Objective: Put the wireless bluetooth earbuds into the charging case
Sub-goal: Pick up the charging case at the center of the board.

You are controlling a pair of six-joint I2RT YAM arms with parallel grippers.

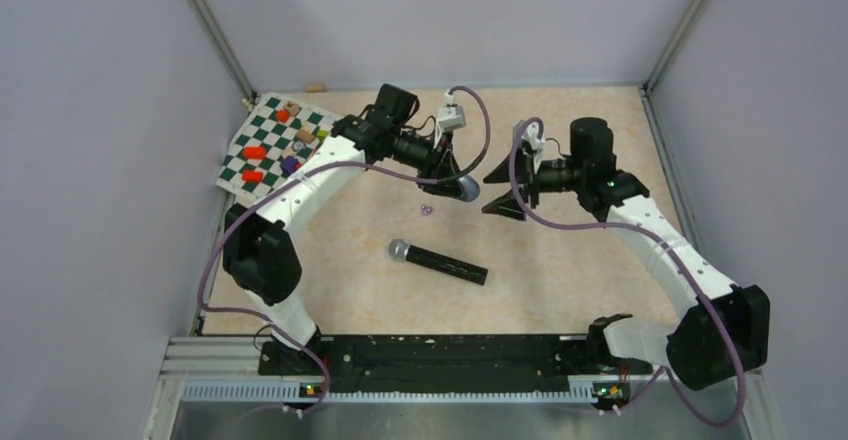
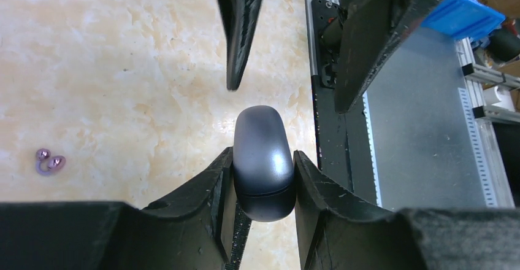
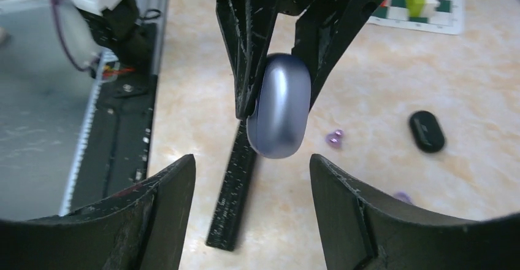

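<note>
Top camera overlooks the table [image 1: 400, 300] from above; 2 wrist cameras closely face the charging case [image 2: 263, 159] from opposite sides

Your left tool [image 2: 263, 157] pinches the grey-purple charging case [image 2: 261, 136]; two purple earbuds [image 2: 49, 161] lie apart on the table [image 2: 122, 67].

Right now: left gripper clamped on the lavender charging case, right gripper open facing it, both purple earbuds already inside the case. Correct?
Not quite. The purple earbuds lie on the table, outside the lavender charging case; the right wrist view shows them there. The rest holds: left gripper shut on that case, right gripper open facing it.
</note>
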